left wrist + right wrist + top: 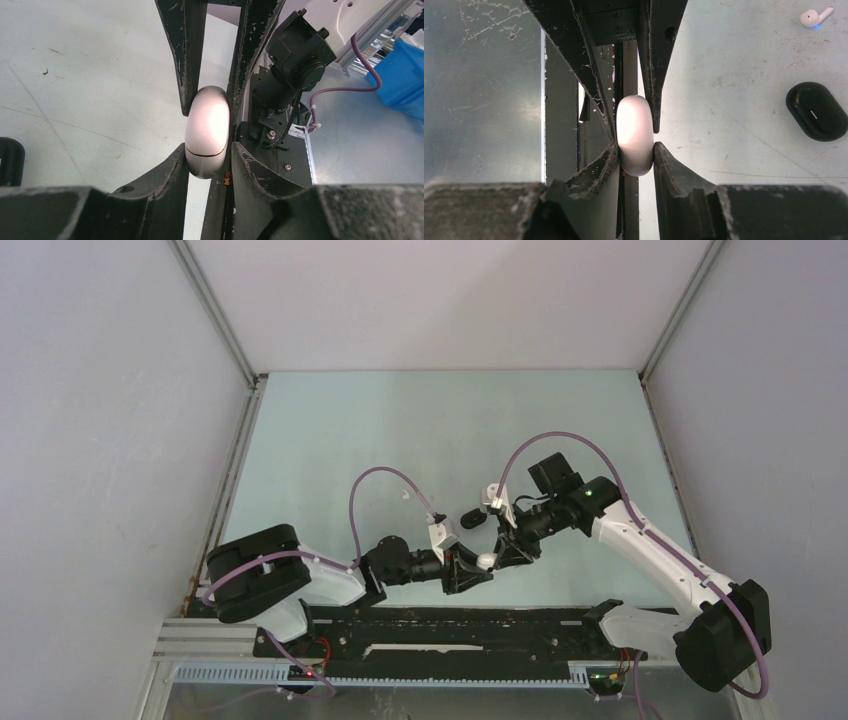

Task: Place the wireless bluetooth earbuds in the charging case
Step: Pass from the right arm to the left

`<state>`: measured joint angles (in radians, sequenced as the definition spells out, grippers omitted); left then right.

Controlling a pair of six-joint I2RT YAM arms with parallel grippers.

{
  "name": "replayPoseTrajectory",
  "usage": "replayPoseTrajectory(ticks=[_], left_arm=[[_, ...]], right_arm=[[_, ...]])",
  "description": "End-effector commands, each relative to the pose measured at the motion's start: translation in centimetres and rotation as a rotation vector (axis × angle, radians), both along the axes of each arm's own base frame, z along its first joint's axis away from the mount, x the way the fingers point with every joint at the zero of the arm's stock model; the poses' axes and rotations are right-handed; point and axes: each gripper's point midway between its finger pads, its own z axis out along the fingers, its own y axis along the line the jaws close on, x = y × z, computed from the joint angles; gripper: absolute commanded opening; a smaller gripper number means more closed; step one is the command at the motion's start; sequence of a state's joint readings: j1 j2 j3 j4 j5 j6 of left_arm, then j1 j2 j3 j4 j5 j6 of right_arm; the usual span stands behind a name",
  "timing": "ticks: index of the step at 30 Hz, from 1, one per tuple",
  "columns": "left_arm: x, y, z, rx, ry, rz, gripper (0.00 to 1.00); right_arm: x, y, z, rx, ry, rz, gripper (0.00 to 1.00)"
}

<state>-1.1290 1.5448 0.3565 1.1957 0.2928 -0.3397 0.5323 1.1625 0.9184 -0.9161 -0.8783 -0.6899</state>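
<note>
A pale green table (330,440) boxed in by plain white walls is your workspace. The white charging case (207,125) sits over its near part, seemingly clear of the surface, pinched edge-on from one end. Your left gripper (207,150) has narrowed onto the end by the lid seam and your right gripper (635,147) onto the other end, only the right with its pads closed on the shell. The case looks closed, its seam a thin dark line. Expect a hard, glossy, light pebble that wants to squirt out from between flat pads. Hold it across its broad faces either side of the seam and squeeze no harder than you must; the hinge is probably the weak part. One white earbud (814,17) lies on the table well apart from the held case, farther off than a closed black case (816,111). It looks tiny, smooth and featherlight. The stem is likely your surest hold, leaving the bulb free to drop into its well.
</note>
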Motion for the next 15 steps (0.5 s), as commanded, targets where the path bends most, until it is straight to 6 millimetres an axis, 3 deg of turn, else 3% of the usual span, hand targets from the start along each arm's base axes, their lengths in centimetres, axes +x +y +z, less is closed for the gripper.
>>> replayPoseTrajectory(ticks=[1,2,4,15], left_arm=[[0.2,-0.4,1.5,-0.051,-0.018,-0.006,0.4],[0.2,-0.4,1.5,-0.051,-0.018,-0.007,0.4],[0.3,-0.4,1.6,-0.054,-0.016,-0.001,0.41],[0.7,-0.5,1.5,-0.054,-0.014,0.011,0.41]], right_arm=[[0.4,0.3,0.4,0.023,-0.024,0.001,0.22],[1.3,0.9,0.7,0.051,-0.071,0.002,0.22],[0.4,0.3,0.3,0.021,-0.021,0.001,0.22],[-0.1,0.4,0.5,0.033,-0.01,0.015,0.22]])
